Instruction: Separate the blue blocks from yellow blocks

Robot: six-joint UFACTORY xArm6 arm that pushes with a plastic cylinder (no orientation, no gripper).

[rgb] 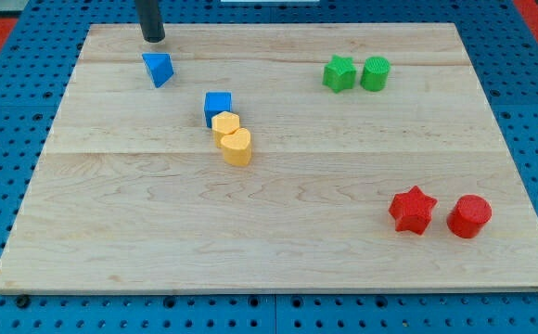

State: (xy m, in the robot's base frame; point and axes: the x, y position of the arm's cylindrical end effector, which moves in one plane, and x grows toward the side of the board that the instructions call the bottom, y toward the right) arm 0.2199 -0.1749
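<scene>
My tip stands just above the blue triangular block, not touching it. The blue cube lies further down-right, touching the yellow blocks. No hand shows, only the rod.

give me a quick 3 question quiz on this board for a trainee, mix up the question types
1. True or false: the blue cube touches a yellow block.
2. Multiple choice: my tip is nearest which block? A) red star B) blue triangular block C) green cylinder
3. Fill in: the green star sits to the view's ____ of the green cylinder.

Key:
1. True: it meets the yellow hexagonal block, which also touches the yellow heart-shaped block.
2. B: the tip stands just toward the view's top of it, apart from it.
3. left
</scene>
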